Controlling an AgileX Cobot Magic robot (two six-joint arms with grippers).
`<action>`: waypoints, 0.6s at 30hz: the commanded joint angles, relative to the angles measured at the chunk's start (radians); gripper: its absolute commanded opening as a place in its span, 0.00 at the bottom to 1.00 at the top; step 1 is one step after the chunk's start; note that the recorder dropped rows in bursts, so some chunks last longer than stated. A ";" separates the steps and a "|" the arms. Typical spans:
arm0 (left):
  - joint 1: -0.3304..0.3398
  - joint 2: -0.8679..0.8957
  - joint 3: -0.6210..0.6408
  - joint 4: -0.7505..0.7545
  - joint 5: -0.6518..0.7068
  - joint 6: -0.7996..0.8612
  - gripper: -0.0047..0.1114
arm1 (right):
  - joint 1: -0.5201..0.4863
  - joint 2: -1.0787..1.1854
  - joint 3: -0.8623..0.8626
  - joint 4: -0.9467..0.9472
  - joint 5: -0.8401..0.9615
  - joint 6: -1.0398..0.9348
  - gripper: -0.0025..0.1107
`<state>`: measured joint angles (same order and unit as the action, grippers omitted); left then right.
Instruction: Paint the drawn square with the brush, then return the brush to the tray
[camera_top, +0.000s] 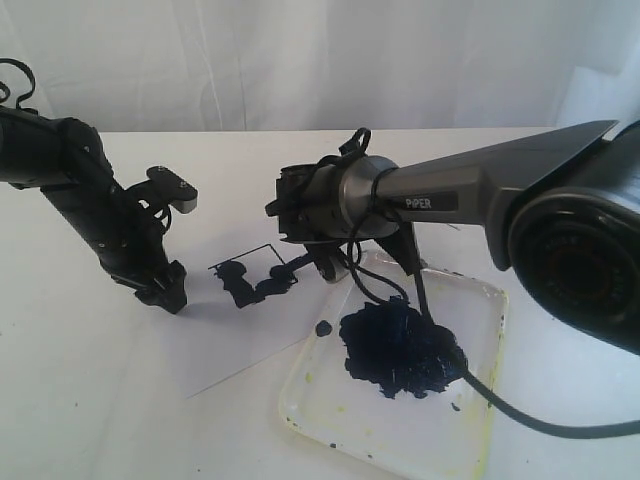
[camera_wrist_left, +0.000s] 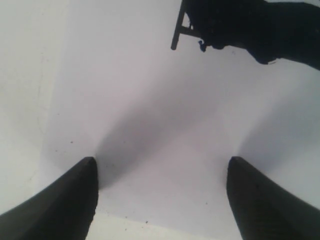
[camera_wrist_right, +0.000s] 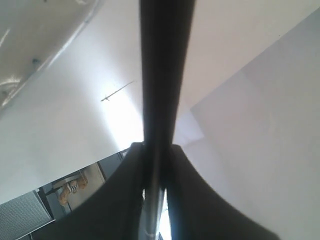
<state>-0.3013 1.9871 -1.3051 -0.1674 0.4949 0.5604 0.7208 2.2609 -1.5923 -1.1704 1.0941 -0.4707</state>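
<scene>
The drawn square (camera_top: 250, 280) on the white paper (camera_top: 230, 340) has a thin black outline with uneven dark blue-black paint inside. My right gripper (camera_top: 322, 262) hangs over the square's right edge. It is shut on the brush (camera_wrist_right: 162, 75), a thin black stick running out from between the fingers (camera_wrist_right: 200, 200). The brush tip is hidden in the exterior view. The clear tray (camera_top: 330, 400) lies at front right and holds a large dark paint blob (camera_top: 400, 350). My left gripper (camera_top: 168, 292) is open, its fingertips (camera_wrist_left: 90, 172) down at the paper's left edge.
The right arm's black cable (camera_top: 520, 415) loops across the tray and off to the right. A small paint drop (camera_top: 323, 328) sits in the tray near the paper. The square's dark paint (camera_wrist_left: 250, 25) fills the top right corner of the left wrist view.
</scene>
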 joint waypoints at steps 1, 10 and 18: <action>-0.002 0.010 0.014 -0.001 0.004 -0.002 0.68 | -0.003 -0.004 -0.001 -0.027 0.001 -0.005 0.02; -0.002 0.010 0.014 -0.001 0.004 -0.002 0.68 | -0.003 -0.012 -0.001 -0.027 -0.020 -0.070 0.02; -0.002 0.010 0.014 -0.001 0.004 -0.002 0.68 | -0.003 0.002 -0.001 -0.080 -0.054 0.033 0.02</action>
<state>-0.3013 1.9871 -1.3051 -0.1674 0.4949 0.5604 0.7208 2.2615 -1.5923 -1.2298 1.0324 -0.4548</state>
